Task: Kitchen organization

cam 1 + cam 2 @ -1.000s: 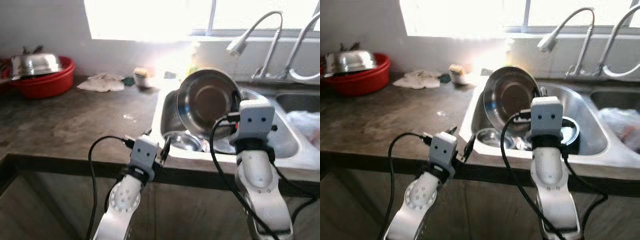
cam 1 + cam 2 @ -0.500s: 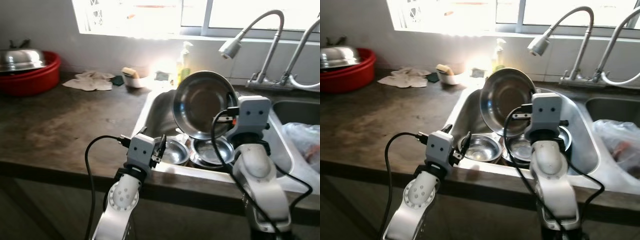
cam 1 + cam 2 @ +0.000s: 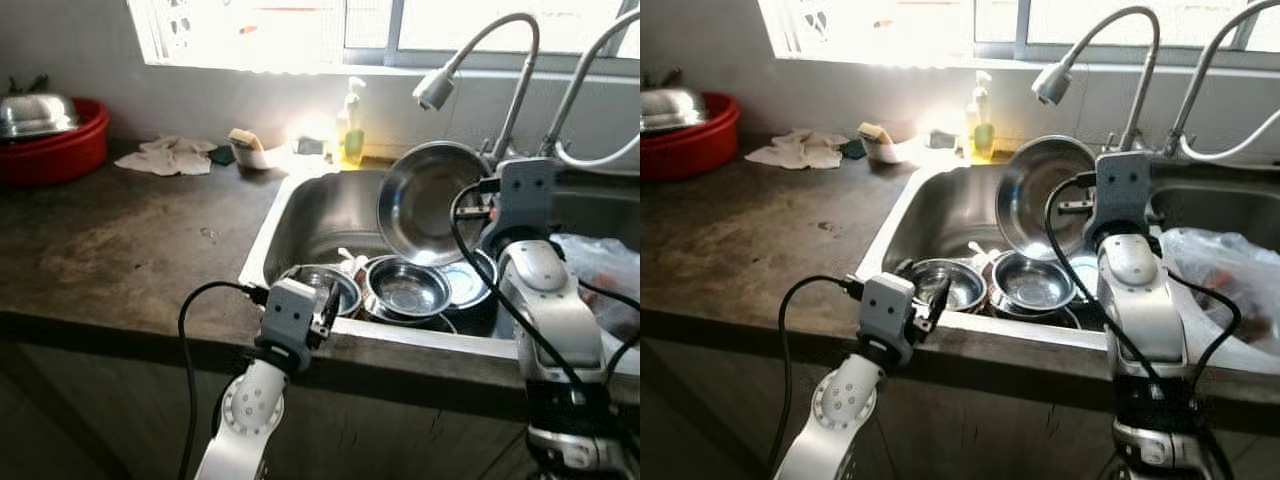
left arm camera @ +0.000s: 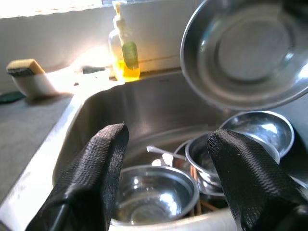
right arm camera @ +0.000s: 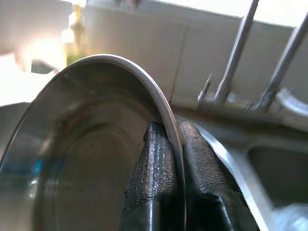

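Observation:
A large steel bowl (image 3: 428,203) hangs tilted on edge over the sink (image 3: 300,215), near the left faucet. My right gripper (image 5: 173,144) is shut on its rim, one finger inside and one outside. Three smaller steel bowls (image 3: 405,290) lie in the sink bottom with some utensils between them. My left gripper (image 4: 166,144) is open at the sink's front edge, above the nearest small bowl (image 4: 154,192), holding nothing.
Two tall faucets (image 3: 480,50) rise behind the sink. A soap bottle (image 3: 352,125) and a sponge holder (image 3: 245,148) stand on the back ledge. On the dark counter (image 3: 120,250) lie a cloth (image 3: 165,158) and a red basin (image 3: 50,150) far left. A plastic bag (image 3: 610,270) fills the right basin.
The camera has come closer to the sink and shifted right. My right gripper has carried the large bowl to the right and back, toward the faucet. The left gripper stays at the front edge.

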### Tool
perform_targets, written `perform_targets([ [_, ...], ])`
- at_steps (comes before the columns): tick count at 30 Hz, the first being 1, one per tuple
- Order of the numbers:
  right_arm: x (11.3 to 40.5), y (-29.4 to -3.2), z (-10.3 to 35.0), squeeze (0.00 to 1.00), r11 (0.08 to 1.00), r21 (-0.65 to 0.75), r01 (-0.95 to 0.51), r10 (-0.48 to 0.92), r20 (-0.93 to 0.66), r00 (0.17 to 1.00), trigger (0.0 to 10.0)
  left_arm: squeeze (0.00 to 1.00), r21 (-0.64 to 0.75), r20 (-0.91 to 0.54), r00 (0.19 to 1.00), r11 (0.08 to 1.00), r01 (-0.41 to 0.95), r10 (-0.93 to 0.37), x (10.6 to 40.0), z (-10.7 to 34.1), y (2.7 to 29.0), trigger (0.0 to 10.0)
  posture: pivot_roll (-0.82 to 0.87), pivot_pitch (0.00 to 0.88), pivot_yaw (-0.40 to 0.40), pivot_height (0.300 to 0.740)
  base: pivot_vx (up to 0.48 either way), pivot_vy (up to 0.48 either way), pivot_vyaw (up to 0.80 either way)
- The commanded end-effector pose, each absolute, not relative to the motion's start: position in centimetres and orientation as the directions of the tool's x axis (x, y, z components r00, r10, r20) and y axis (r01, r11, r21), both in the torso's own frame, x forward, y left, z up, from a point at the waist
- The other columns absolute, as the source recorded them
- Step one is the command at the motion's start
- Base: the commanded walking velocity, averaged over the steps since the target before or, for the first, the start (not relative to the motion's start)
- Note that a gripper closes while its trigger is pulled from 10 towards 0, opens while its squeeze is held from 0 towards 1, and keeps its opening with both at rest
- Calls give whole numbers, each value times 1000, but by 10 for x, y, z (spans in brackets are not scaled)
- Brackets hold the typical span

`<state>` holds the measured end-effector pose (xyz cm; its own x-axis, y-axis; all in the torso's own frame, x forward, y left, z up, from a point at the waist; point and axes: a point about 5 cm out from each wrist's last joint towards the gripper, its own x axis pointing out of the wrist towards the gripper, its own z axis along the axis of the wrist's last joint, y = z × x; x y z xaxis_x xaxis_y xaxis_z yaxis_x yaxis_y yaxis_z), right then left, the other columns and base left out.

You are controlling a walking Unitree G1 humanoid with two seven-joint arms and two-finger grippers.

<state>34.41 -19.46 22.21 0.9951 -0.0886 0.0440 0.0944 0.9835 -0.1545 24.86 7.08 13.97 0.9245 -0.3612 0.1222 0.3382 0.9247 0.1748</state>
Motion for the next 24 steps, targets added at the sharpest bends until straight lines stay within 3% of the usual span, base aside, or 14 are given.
perform_targets([
  [1, 351, -195, 228, 0, 985, -156, 78, -71, 49, 996, 10000, 0, 184, 130, 922, 923, 338, -364, 247, 144, 69, 10000, 170, 30, -76, 740, 0, 0, 0],
  [8, 379, -188, 208, 0, 995, -101, -4, -9, -124, 992, 10000, 0, 174, 112, 930, 928, 328, -350, 238, 142, 70, 10000, 194, 55, -92, 740, 0, 0, 0],
  [17, 385, -176, 184, 0, 994, -34, -102, 91, -251, 964, 10000, 0, 172, 97, 934, 930, 325, -344, 232, 142, 72, 10000, 209, 84, -99, 740, 0, 0, 0],
  [18, 385, -175, 183, 282, 993, -40, -114, 100, -256, 961, 10000, 0, 173, 95, 934, 930, 324, -343, 231, 142, 72, 10000, 209, 84, -99, 740, 0, 0, 0],
  [24, 386, -174, 182, 282, 992, -45, -121, 105, -259, 960, 10000, 0, 173, 95, 935, 930, 324, -343, 231, 142, 72, 10000, 209, 84, -99, 740, 0, 0, 0],
])
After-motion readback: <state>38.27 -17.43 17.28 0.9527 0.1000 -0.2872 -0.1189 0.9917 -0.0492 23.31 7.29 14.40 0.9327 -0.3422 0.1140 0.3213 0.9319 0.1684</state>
